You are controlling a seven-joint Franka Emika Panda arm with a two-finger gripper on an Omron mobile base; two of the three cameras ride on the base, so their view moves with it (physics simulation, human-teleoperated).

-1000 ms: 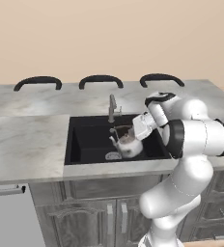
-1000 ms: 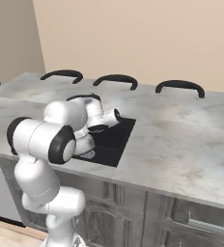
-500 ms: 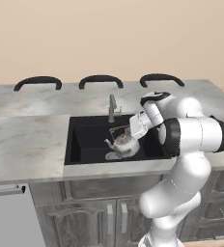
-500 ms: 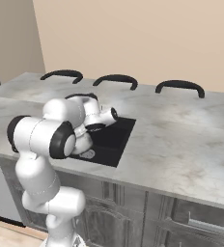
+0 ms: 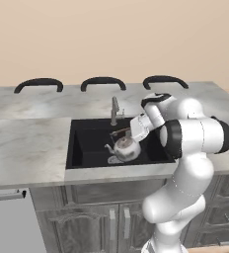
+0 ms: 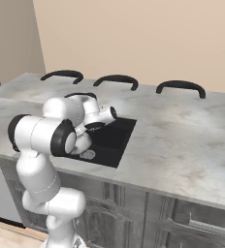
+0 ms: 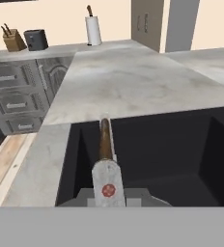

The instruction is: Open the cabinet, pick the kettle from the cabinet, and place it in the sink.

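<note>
The silver kettle (image 5: 124, 148) sits low inside the black sink (image 5: 87, 144), right of centre, spout pointing left. My gripper (image 5: 124, 132) is shut on its arched brown handle (image 7: 105, 137), reaching in from the right. The hand view looks along that handle to the kettle's (image 7: 106, 185) silver top, with the sink's dark walls (image 7: 172, 159) around it. From the right base my own arm covers most of the kettle, and the sink (image 6: 118, 134) shows beside it. A tall cabinet (image 7: 147, 23) with vertical handles stands far off; I cannot tell whether its doors are open.
The slim faucet (image 5: 115, 109) rises just behind the kettle. Three black stool backs (image 5: 102, 81) line the counter's far edge. Grey marble counter (image 5: 27, 143) surrounds the basin. Far off are a paper towel roll (image 7: 92, 29), a toaster (image 7: 35, 38), a knife block (image 7: 11, 41) and drawers (image 7: 10, 99).
My hand and the kettle have shifted a little left. The grip on the handle looks the same.
</note>
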